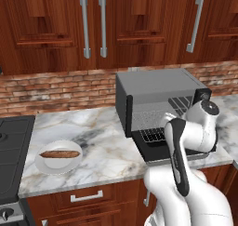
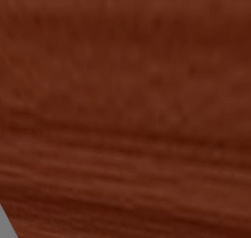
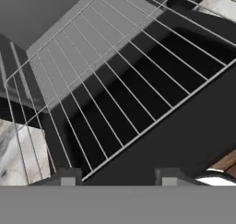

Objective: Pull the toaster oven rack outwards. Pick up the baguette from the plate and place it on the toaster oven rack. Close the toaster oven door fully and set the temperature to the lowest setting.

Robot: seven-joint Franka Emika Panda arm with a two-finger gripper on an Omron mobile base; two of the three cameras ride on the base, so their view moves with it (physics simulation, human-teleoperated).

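Hand view: we see the gripper (image 3: 118, 177) with jaws parted, grasping nothing, poised just off the front edge of the toaster oven rack (image 3: 115, 80).

Left base view: baguette (image 1: 59, 153) lies on the plate (image 1: 46, 165), left of the open toaster oven (image 1: 153, 88). No legible writing.

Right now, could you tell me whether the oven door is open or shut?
Open: the door lies folded down flat, the rack showing above it.
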